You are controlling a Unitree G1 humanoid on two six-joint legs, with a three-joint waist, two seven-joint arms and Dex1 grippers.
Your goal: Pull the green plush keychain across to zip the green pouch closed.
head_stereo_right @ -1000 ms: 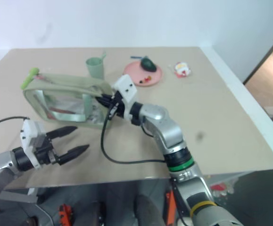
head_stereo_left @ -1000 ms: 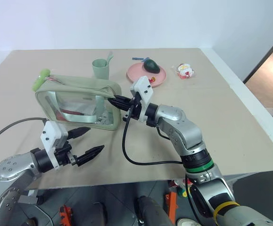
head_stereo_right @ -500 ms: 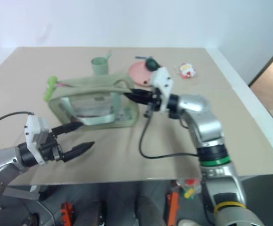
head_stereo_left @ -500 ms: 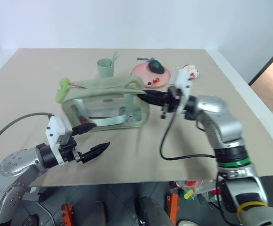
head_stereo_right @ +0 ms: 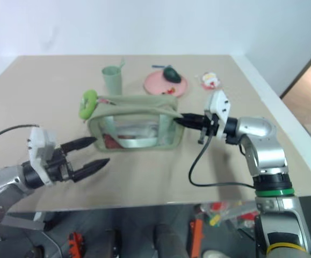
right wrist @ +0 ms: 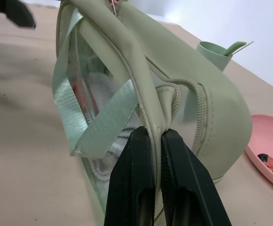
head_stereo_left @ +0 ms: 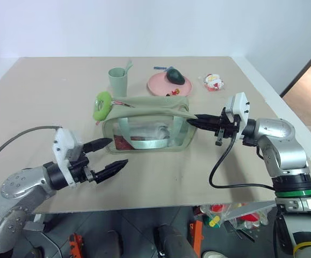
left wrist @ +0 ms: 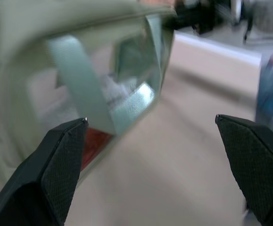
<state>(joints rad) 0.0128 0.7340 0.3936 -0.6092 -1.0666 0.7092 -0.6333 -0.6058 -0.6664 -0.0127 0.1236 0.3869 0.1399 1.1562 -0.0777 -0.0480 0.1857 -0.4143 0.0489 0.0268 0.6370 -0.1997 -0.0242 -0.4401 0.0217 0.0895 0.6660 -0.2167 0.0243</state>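
Two arms low over tabletop [head_stereo_left: 262, 91], both roughly level. Right tool [head_stereo_left: 194, 121] aimed in from right, clenched on pouch [head_stereo_left: 144, 126] end seam. Left tool [head_stereo_left: 109, 155] released, fingers spread wide, near pouch's front left corner, not touching. Pouch: boxy, sage-green fabric top, clear glossy sides, flat strap across front; upright mid-tabletop, long axis left-right. Keychain [head_stereo_left: 101, 105]: fuzzy lime oblong at pouch's left top end, hanging tilted, lower end toward front left.
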